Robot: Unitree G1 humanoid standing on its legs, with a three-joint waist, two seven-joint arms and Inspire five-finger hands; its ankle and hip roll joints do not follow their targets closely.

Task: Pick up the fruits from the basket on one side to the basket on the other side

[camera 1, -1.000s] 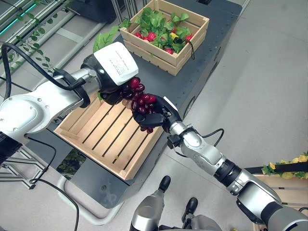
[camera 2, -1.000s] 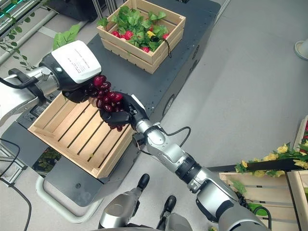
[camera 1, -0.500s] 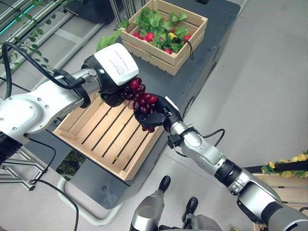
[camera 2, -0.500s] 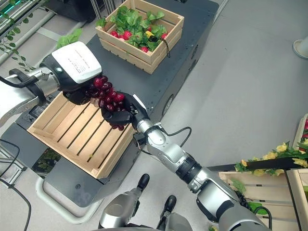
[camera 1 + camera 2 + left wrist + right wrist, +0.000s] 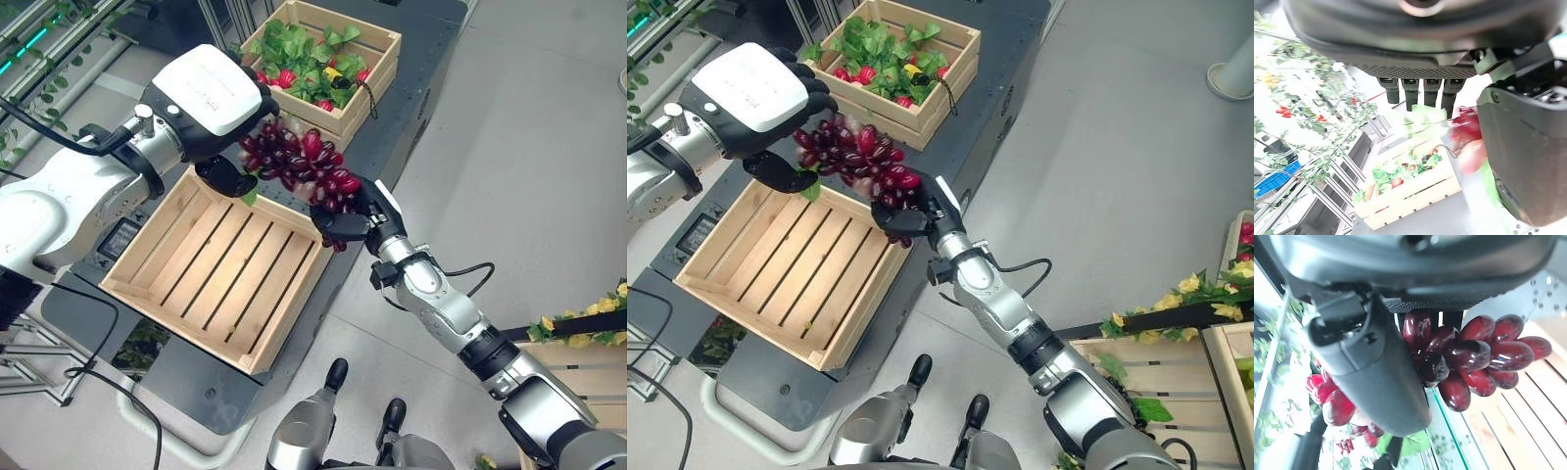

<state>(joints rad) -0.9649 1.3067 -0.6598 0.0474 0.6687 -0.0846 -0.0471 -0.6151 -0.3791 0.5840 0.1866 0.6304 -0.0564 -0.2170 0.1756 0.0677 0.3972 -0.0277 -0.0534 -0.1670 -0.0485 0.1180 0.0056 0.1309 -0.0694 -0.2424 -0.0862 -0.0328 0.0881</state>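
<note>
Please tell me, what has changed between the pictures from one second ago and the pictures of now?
The right hand has carried the bunch of dark red grapes away from above the empty slatted wooden crate, towards the wooden crate of green leaves and red fruit. The left hand has risen and tilted. The right hand stays curled round the bunch's lower end. Both crates appear to have kept their places.

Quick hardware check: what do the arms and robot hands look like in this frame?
Both arms are silver-grey rounded segments with black joint bands. The left robot hand is dark with a large white plate bearing small print on its back. The right robot hand is dark with a white cover on its back. Black cables loop along both forearms.
</note>
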